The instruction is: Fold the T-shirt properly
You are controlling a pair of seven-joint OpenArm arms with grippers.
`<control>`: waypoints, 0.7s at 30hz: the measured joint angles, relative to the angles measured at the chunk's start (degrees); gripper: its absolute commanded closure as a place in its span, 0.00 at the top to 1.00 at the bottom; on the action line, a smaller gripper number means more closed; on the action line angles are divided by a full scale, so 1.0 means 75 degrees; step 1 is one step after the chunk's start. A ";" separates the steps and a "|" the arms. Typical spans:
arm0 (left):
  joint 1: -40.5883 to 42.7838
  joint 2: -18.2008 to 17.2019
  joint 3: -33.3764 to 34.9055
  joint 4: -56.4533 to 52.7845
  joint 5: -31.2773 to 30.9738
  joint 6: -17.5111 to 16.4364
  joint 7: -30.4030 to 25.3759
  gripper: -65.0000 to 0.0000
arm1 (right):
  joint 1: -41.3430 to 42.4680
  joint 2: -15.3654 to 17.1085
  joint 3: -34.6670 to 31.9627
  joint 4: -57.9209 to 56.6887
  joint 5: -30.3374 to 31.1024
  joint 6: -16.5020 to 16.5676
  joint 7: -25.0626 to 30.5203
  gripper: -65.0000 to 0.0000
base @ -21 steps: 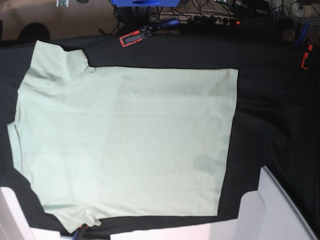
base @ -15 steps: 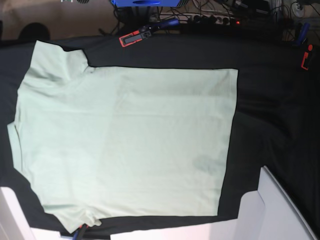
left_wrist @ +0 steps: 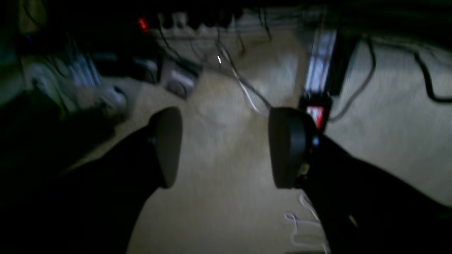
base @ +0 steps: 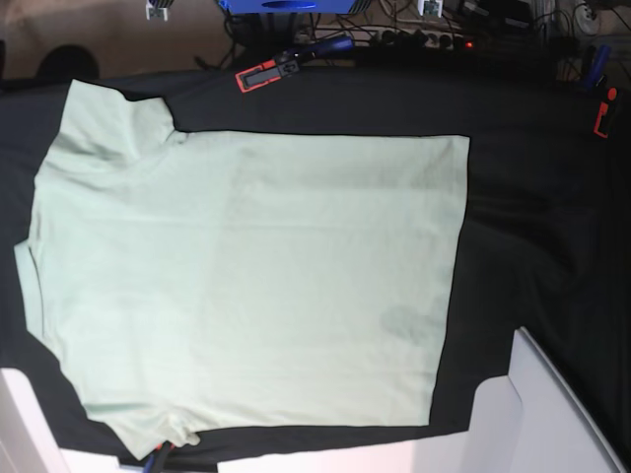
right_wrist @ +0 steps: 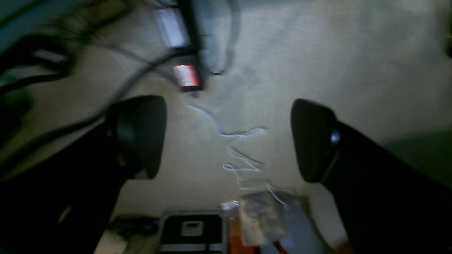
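Observation:
The pale mint-green T-shirt [base: 246, 276] lies spread flat on the black table cloth [base: 532, 227] in the base view, neck end to the left and hem to the right. One sleeve [base: 108, 123] points to the far side, the other [base: 148, 424] to the near side. Neither wrist view shows the shirt. In the left wrist view my left gripper [left_wrist: 226, 148] is open with nothing between its dark pads, over beige floor and cables. In the right wrist view my right gripper [right_wrist: 227, 139] is wide open and empty, also over the floor.
Red-and-black clamps sit on the far table edge [base: 266, 74] and at the far right [base: 603, 113]. A power strip with cables [base: 424, 39] lies behind the table. White panels stand at the near right [base: 532, 414] and near left [base: 20, 414].
The T-shirt has not moved. Small light parts have shifted at the top edge of the base view, one now showing at the upper right.

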 measured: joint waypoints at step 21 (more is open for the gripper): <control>0.1177 -0.0309 -0.0006 0.1110 -0.1667 -0.0029 -0.2594 0.00 | -0.1480 -0.0064 0.0079 0.2908 -0.0006 0.0603 -0.0055 0.00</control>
